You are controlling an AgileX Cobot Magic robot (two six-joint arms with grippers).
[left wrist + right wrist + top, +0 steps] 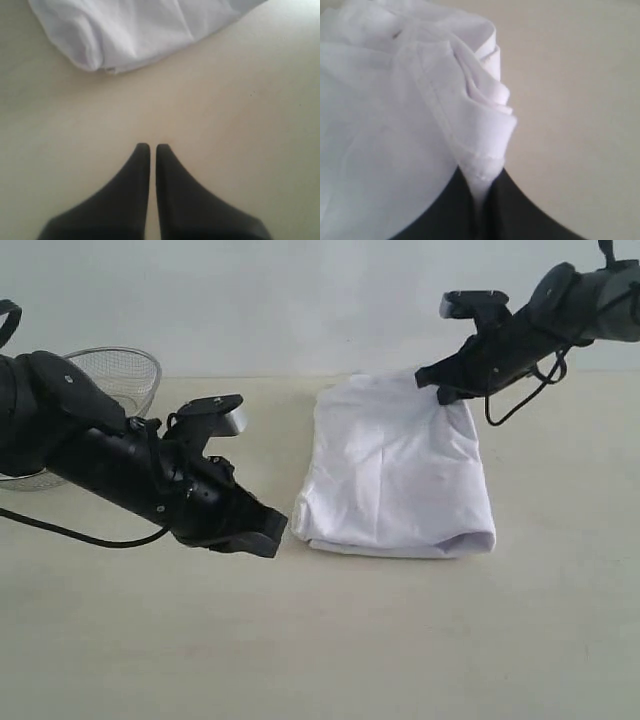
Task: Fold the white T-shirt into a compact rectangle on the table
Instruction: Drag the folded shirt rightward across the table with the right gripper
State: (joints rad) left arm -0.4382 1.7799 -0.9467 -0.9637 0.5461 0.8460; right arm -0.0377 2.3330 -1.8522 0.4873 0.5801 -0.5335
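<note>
Surface: pale beige table [330, 640] across the whole lower frame, plain light wall [300, 300] behind it.
Right side: the right gripper [447, 390] sits in the upper right of the exterior view, jaws squeezed tight on a bunched hem of the white T-shirt [395, 475]. The wrist camera shows it well: stitched white cloth narrows to a point and disappears between the two black jaws.
Grip spot: the top right corner of the shirt in the exterior view, with the cloth gathered up into the pinch.
Left side: the left gripper [270, 530] is low in the left-centre of the frame, jaws pressed together with nothing between them. It is just left of the shirt's lower left corner and not touching it. Its wrist view shows bare table between the tips and the cloth.
Shirt: folded into a rough rectangle, lying on the table centre-right, edges soft and rounded, lower edge a little puffy.
Background: a wire-mesh basket [125, 375] in the upper left, behind the left arm [90, 450], well apart from the shirt.
</note>
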